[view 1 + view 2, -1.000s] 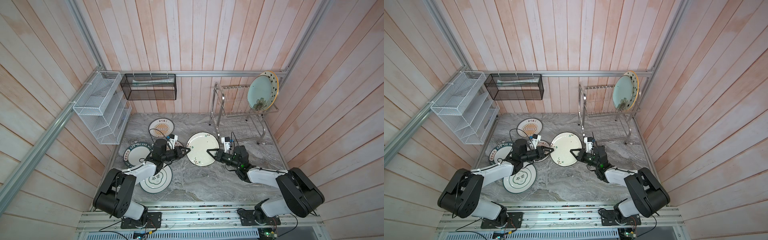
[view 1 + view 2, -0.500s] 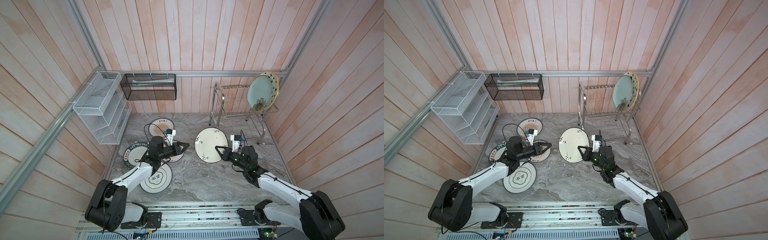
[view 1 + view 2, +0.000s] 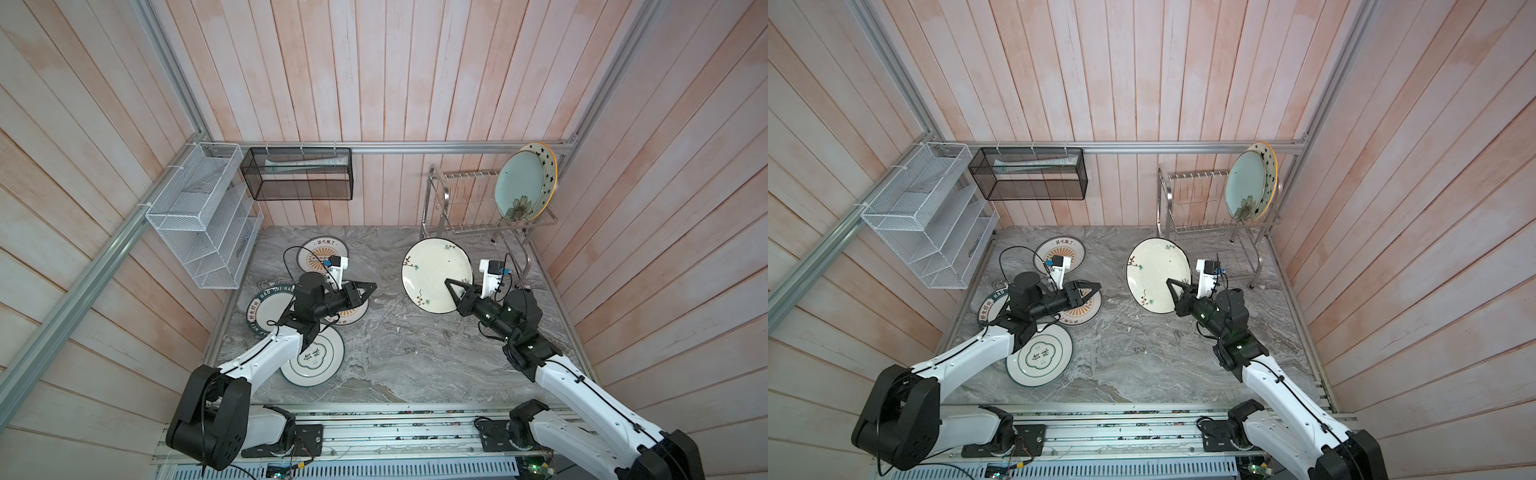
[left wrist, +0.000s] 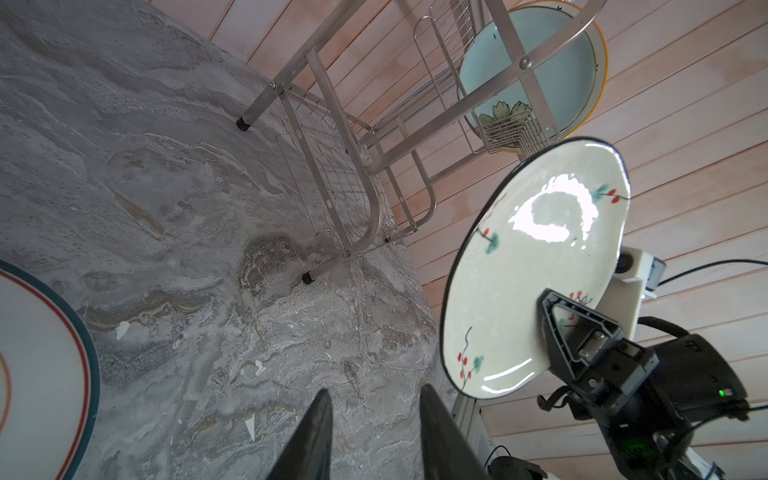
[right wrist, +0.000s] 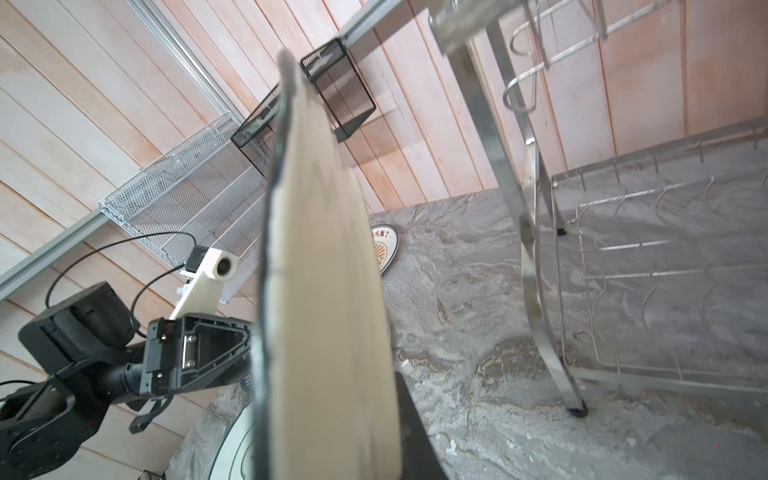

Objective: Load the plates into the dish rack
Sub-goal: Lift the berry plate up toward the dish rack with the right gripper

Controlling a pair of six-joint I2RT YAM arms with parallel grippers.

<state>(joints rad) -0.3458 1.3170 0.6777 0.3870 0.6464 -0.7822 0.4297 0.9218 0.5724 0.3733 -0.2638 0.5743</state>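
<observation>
While the right tool (image 3: 450,286) clamps the cream plate (image 3: 430,266) by its near rim, lifted almost on edge, the dish rack (image 3: 467,227) stands just beyond it toward the back right corner; the left tool (image 3: 370,286), parted and empty, hangs farther away.

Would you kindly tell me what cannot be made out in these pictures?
Near sunburst plate: mostly covered by the left claw in both top views.
Star plate: only its rim shows behind the blue plate in both top views.
Cream plate: edge-on and blurred in the right wrist view, hiding most of the right claw.
Lettered plate: rim text too small in both top views.
</observation>
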